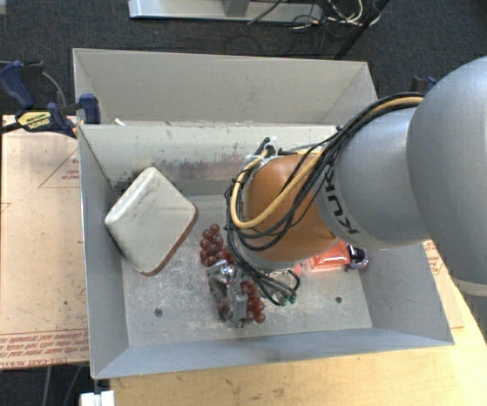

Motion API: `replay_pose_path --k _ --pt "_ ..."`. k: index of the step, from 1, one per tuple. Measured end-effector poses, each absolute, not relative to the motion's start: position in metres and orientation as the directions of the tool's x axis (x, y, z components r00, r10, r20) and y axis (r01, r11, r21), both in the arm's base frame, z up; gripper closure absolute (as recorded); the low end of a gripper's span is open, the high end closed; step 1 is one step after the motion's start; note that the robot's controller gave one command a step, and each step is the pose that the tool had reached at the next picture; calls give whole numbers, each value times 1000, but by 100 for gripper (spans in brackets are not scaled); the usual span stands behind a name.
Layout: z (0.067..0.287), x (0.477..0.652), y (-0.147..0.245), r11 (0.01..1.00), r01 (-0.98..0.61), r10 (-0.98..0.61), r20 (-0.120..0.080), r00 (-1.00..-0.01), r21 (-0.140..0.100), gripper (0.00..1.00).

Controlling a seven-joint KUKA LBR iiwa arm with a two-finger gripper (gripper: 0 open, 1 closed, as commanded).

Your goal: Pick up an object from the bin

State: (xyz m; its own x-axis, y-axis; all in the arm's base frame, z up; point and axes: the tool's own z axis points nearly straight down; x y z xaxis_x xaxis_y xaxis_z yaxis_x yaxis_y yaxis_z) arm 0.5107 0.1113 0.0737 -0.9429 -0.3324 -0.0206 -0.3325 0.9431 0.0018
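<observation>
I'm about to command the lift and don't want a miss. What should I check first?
1. The gripper sits low among the bunch of dark red grapes, mid-bin: ok.
2. Grapes actually held: cannot tell.
3. The white pad with brown edge lies apart, left of the gripper: ok.
4. Gripper away from the bin walls: ok.
5. The orange-red thing under the arm clear of the lift: cannot tell.

One white brown-edged pad [149, 218]; one bunch of dark red grapes [212, 245]; one orange-red thing [329, 262], half hidden.
</observation>
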Motion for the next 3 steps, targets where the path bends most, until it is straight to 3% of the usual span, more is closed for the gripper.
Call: replay_pose_path --k 1,2,3 --pt "171 502 120 943 -334 -334 -22 -942 3 100" --pt "171 502 120 943 -333 -333 -22 -943 3 100" --pt "212 503 120 941 -339 -339 -15 -941 4 100"
